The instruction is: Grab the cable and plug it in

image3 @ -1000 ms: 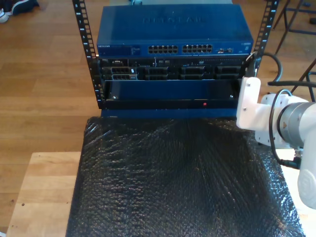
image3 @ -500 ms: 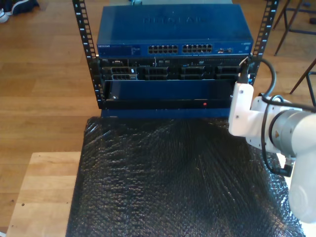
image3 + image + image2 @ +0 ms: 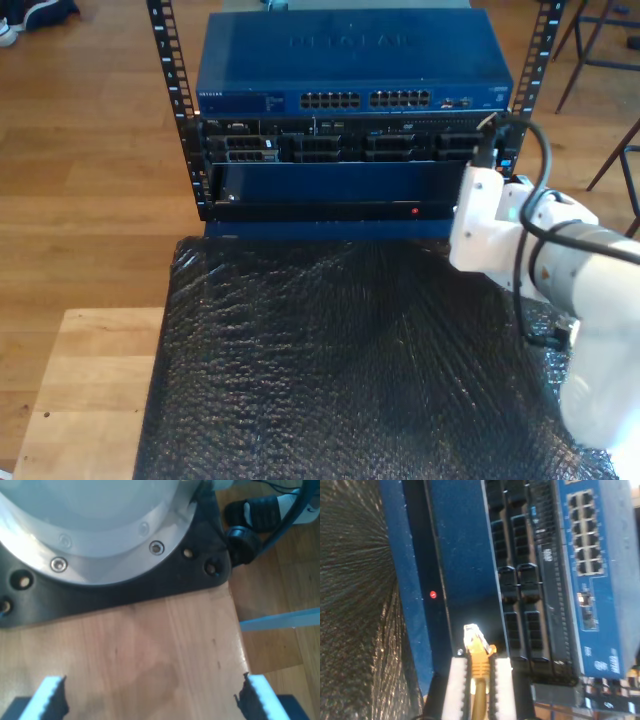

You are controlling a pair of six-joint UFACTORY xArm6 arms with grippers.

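My second tool [image 3: 477,680] is clamped on the cable [image 3: 476,655] — plug tip near the blue switch [image 3: 355,60], exterior view's right; my first tool [image 3: 150,700] gapes wide — empty.

the cable [image 3: 479,670] runs out of frame between the pads [image 3: 454,690] of my second gripper [image 3: 477,687], so its length cannot be traced. the clear plug [image 3: 472,634] is blurred; its latch and contacts cannot be made out. in the exterior view, the arm's white housing [image 3: 478,222] hides the jaws and the cable tip. my first gripper [image 3: 150,702] is cut off at the frame edge. the switch [image 3: 350,60] lettering is too faint to read.
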